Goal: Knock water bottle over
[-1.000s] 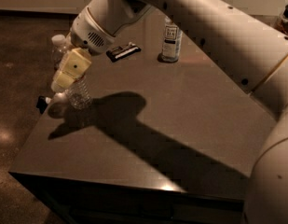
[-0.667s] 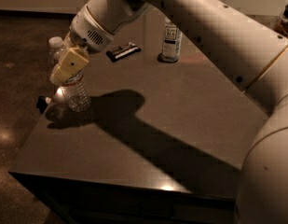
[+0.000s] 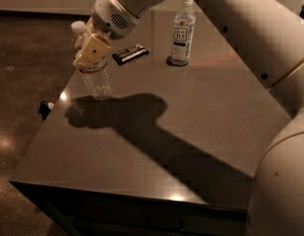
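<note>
The pincer [image 3: 90, 54] holds the water bottle [image 3: 98, 80] at the table's [image 3: 191, 117] left edge.

Clear ribbed water bottle [image 3: 98, 81], white cap, red band, slightly tilted, at left edge of table [image 3: 191, 132], gripper [image 3: 91, 52] around its neck

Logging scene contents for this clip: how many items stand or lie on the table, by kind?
Bottles: 2, the ribbed water bottle and the labelled bottle
Flat dark packets: 1
Jars: 1, dark-lidded, at the right edge
Total: 4
The gripper holds the water bottle's upper part, near the table's left edge. A small dark thing beside that edge is unclear and not counted.
</note>
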Controlling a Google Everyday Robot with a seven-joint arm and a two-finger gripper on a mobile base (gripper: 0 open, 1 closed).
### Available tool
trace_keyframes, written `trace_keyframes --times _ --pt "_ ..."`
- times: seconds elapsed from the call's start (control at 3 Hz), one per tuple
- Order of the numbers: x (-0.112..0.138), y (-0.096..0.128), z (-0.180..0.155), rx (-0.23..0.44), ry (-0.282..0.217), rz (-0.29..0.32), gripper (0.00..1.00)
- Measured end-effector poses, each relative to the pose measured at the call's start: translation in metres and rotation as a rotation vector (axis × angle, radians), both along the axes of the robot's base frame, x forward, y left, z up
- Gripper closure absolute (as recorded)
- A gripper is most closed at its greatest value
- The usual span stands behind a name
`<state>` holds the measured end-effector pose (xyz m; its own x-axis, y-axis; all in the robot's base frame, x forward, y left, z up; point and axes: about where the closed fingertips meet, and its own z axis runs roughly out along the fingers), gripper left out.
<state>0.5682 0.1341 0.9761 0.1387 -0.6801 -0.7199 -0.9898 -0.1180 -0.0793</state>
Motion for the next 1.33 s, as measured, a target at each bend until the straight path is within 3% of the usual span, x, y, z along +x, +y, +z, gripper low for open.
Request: trace_keyframes --times 0.33,0.67,1.33 --pt "0.018 -0.041 0.006 -0.084 -0.097 -0.024 1.00" --pt "0.042 -0.104 0.000 -0.221 -0.223 -0.043 1.00" --pt "0.063 -0.167 -0.004 -0.375 -0.376 -0.051 1.00"
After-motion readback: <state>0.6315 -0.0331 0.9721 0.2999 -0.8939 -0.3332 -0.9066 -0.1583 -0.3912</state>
